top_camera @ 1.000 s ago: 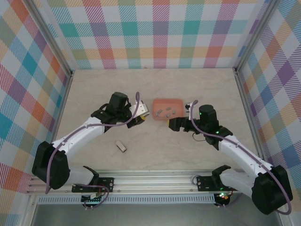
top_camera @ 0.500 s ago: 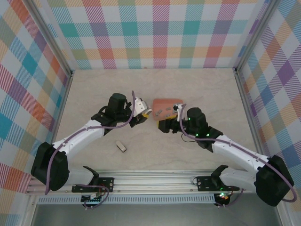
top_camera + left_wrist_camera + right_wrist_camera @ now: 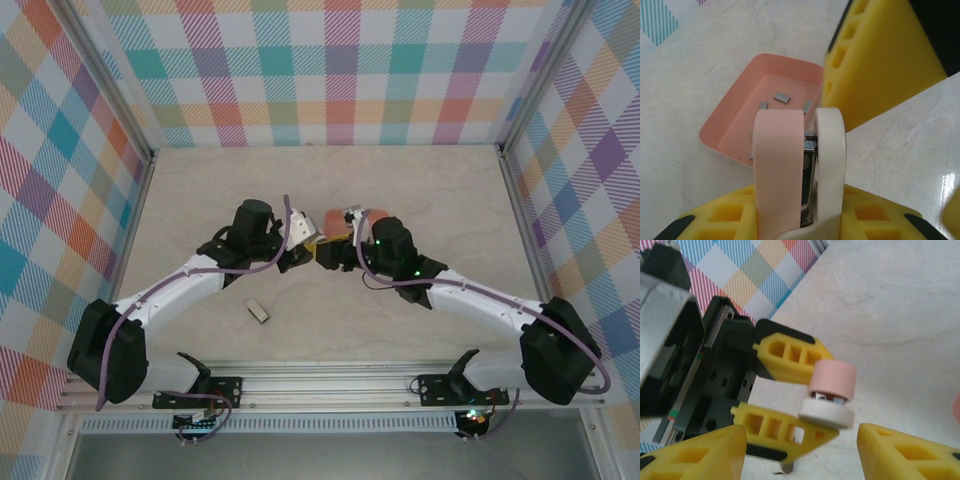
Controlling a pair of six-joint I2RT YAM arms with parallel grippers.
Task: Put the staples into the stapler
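Gripping the stapler (image 3: 777,165) in my left gripper (image 3: 797,200), I have the yellow fingers shut on it, one pressed against the pink half and the other against the white half, with a strip of bare metal showing in the slot between the halves. The stapler's rounded end sticks out past my fingertips and points toward the right, above the middle of the table (image 3: 200,190). My right gripper (image 3: 802,452) sits right in front of that end with its jaws parted wide, one finger on each side of the line to the stapler, and I see nothing held between them; from the left wrist view one of those fingers looms just beyond the stapler on the far right. The staples (image 3: 782,97) lie loose on the floor of the coral-pink tray (image 3: 790,60), scattered apart from each other, and the tray rests flat on the table just past the stapler, on its far side. Nearer to my bases, well apart from both grippers, a small tan block (image 3: 258,311) lies alone on the table
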